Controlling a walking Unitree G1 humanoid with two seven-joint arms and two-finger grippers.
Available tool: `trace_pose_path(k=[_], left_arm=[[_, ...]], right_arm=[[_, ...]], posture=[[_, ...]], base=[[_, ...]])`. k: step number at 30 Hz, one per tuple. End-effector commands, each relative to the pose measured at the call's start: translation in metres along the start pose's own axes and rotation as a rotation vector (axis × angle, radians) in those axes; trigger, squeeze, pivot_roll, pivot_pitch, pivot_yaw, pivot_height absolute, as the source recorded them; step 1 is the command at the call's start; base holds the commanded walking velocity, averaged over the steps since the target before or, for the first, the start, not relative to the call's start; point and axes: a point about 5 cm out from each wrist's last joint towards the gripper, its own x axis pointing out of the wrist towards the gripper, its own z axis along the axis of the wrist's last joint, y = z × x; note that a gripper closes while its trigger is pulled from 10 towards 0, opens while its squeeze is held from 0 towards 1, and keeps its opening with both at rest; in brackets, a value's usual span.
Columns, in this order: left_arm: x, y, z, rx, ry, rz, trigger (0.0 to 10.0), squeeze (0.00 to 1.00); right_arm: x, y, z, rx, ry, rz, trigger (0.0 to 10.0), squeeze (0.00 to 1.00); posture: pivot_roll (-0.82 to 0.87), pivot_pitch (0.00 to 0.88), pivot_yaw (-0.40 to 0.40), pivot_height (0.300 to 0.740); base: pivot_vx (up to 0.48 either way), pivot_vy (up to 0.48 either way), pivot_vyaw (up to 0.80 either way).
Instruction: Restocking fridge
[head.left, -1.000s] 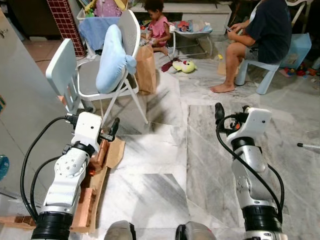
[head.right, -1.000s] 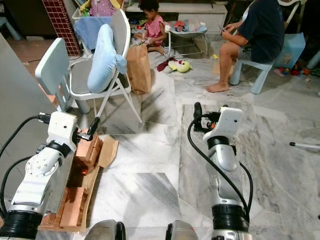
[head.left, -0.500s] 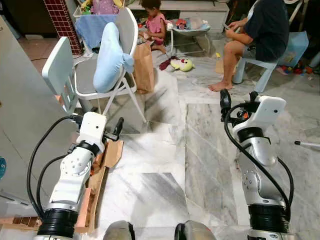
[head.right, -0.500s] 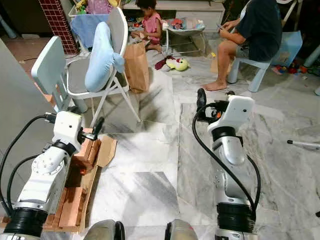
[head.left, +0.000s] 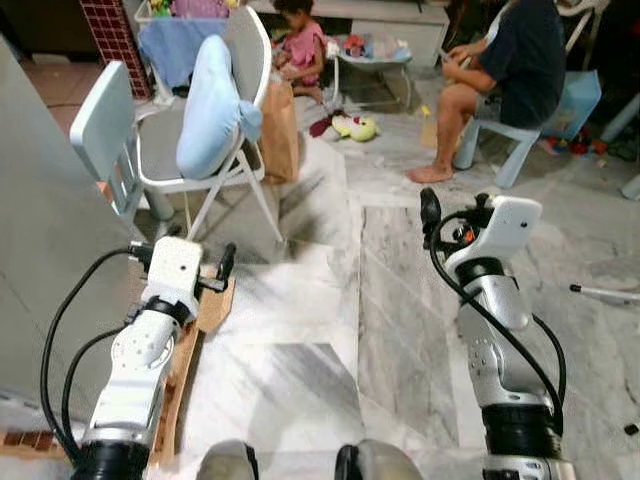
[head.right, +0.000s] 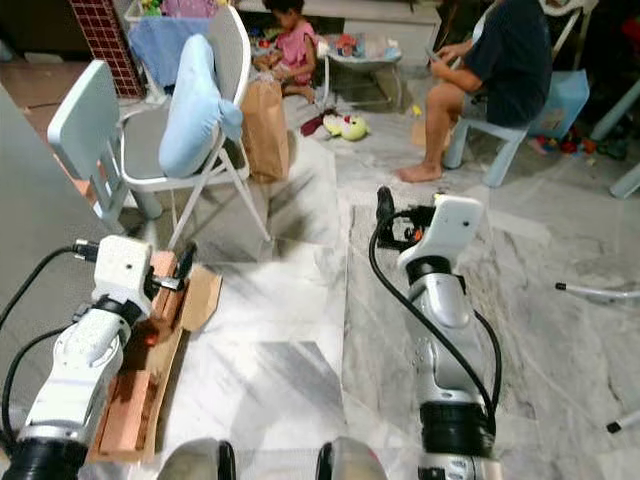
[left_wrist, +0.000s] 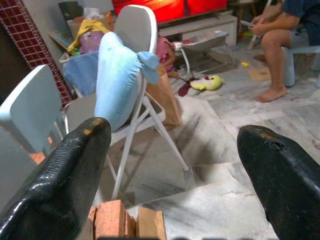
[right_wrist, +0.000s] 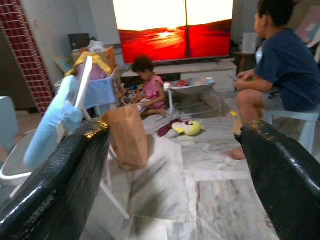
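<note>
- Fridge (head.left: 40, 230): a plain grey panel rose at the robot's far left, presumably the appliance's side; no door or contents were visible.
- Left gripper (head.left: 225, 262): empty, fingers spread apart, nearer that panel, above the brick pallet (head.right: 135, 385).
- Right gripper (head.left: 432, 208): empty, fingers parted, facing the brown paper bag (right_wrist: 128, 134), possibly the stock.

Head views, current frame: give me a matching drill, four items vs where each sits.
Items:
1. brown paper bag
2. light blue pillow
3. yellow-green plush toy
4. flat cardboard piece

Places:
A. floor, beside the left claw
B. propped on the grey folding chair
C. floor between the two people
D. standing right of the chair

Pairs: 1-D, 2-B, 3-C, 4-A
</note>
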Motion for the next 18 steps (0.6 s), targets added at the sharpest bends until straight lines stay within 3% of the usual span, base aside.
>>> trace_pose_path(k=[1, 7, 18], left_arm=[[-0.004, -0.004, 0.0, 0.016, -0.005, -0.017, 10.0, 0.0], [-0.009, -0.006, 0.0, 0.018, 0.004, -0.032, 10.0, 0.0], [-0.012, -0.01, 0.004, 0.027, -0.009, -0.051, 10.0, 0.0]], right_arm=[[-0.006, -0.002, -0.008, 0.004, 0.032, -0.017, 10.0, 0.0], [-0.01, 0.003, -0.012, -0.002, 0.039, -0.008, 10.0, 0.0], [-0.014, 0.005, -0.017, -0.009, 0.055, 0.0, 10.0, 0.0]], posture=[[0.05, 0.056, -0.081, 0.74], [0.06, 0.07, -0.075, 0.74], [0.06, 0.08, -0.068, 0.74]], base=[[0.0, 0.48, 0.0], [0.0, 0.471, 0.0], [0.0, 0.0, 0.77]])
